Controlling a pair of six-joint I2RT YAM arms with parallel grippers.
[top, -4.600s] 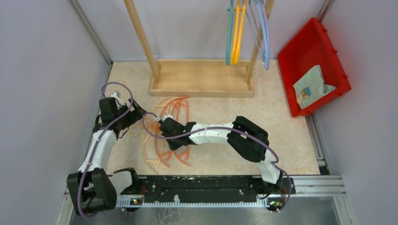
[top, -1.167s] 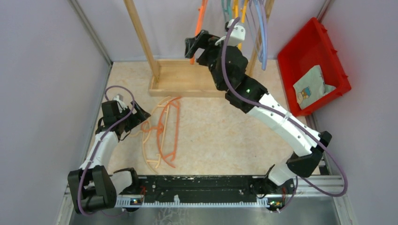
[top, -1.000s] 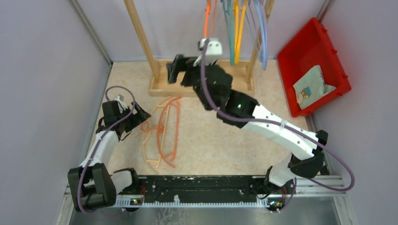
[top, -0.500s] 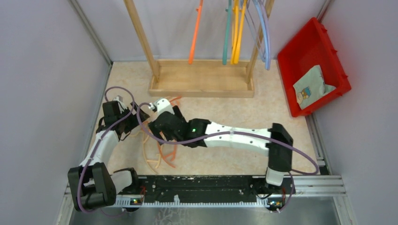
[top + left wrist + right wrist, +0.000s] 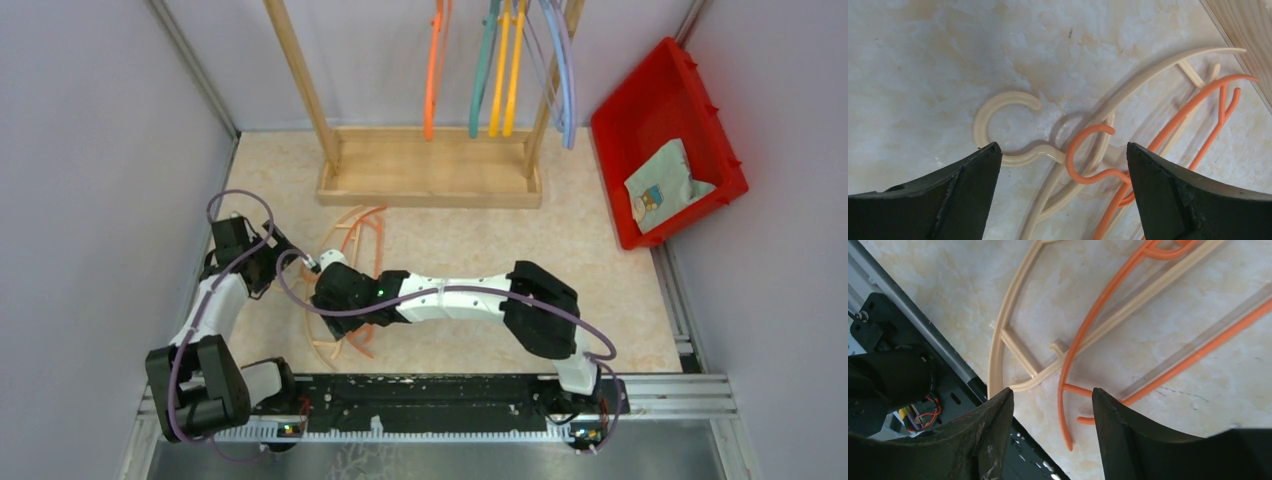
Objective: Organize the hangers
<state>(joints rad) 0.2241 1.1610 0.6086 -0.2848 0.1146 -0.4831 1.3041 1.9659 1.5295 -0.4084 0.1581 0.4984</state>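
Beige hanger (image 5: 1013, 96) overlaps orange hanger (image 5: 1069, 156) near the wooden rack (image 5: 1248, 25).

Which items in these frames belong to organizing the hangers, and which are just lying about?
Job:
- beige hanger and loose orange hanger, both on the table
- hung orange hanger, teal hanger, yellow hanger, light blue hanger
- wooden rack

Lying about:
- red bin
- packet inside it
- purple cable

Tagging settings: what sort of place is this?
Likely a robot lab cell, not a home: plain walls around the table, left arm and right arm on a metal rail, a wooden rack of hangers.
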